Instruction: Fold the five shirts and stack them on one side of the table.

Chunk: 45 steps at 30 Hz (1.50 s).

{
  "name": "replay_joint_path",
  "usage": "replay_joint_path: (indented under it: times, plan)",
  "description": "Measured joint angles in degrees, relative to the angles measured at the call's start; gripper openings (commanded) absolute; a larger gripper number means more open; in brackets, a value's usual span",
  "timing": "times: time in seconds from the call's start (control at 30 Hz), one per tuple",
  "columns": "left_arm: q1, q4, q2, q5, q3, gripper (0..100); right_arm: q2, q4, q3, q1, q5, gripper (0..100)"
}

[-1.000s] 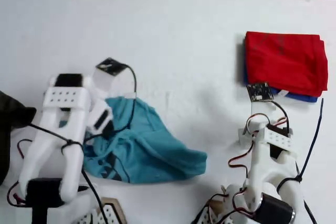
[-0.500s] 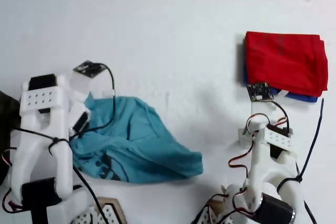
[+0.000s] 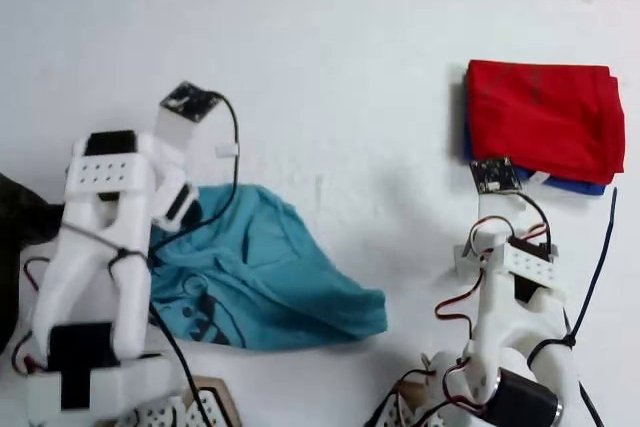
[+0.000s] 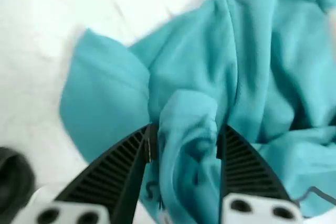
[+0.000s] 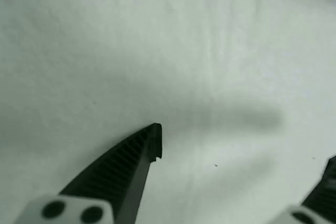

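Note:
A teal shirt (image 3: 270,277) lies crumpled on the white table at the near left. My left gripper (image 3: 176,209) is over its left edge. In the left wrist view the left gripper (image 4: 184,142) is shut on a bunched fold of the teal shirt (image 4: 252,61). A folded red shirt (image 3: 545,117) lies on a folded blue shirt (image 3: 570,185) at the right side. My right arm (image 3: 515,267) stays tucked at the near right. Its gripper (image 5: 241,153) is open above bare table with nothing between the fingers.
A dark cloth (image 3: 20,217) lies at the table's left edge, beside the left arm. White table (image 3: 340,77) stretches across the middle and the far side. Cables hang around both arm bases near the front edge.
The left arm swung left, then back to the right and farther out, and the teal shirt's left edge shifted with it. The right arm and the red stack stayed put.

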Motion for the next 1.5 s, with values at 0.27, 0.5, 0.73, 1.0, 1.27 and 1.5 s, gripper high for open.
replay_joint_path:
  times: [0.27, 0.5, 0.73, 1.0, 1.27, 1.5]
  plan:
    - [-0.1, -1.0, 14.2, 3.9, -8.2, 21, 0.0, 0.0, 0.0, 0.0, 0.0, 45.4]
    - [-0.1, -0.5, 17.1, 4.1, -11.1, 18, 0.0, 0.0, 0.0, 0.0, 0.0, 45.4]
    - [-0.1, 5.5, 18.5, 4.1, -11.1, 2, 0.0, 0.0, 0.0, 0.0, 0.0, 45.4]
    - [-0.1, 11.9, 12.4, 4.4, -12.8, 3, 0.0, 0.0, 0.0, -0.1, 0.1, 45.4]
    - [-5.1, 19.0, -5.3, 9.9, -15.4, 3, 0.4, 14.2, -10.3, -10.5, 0.1, 45.4]
    - [-12.1, 19.3, -9.9, 14.4, -15.4, 3, 0.4, 28.1, -23.5, -25.1, 0.1, 45.4]
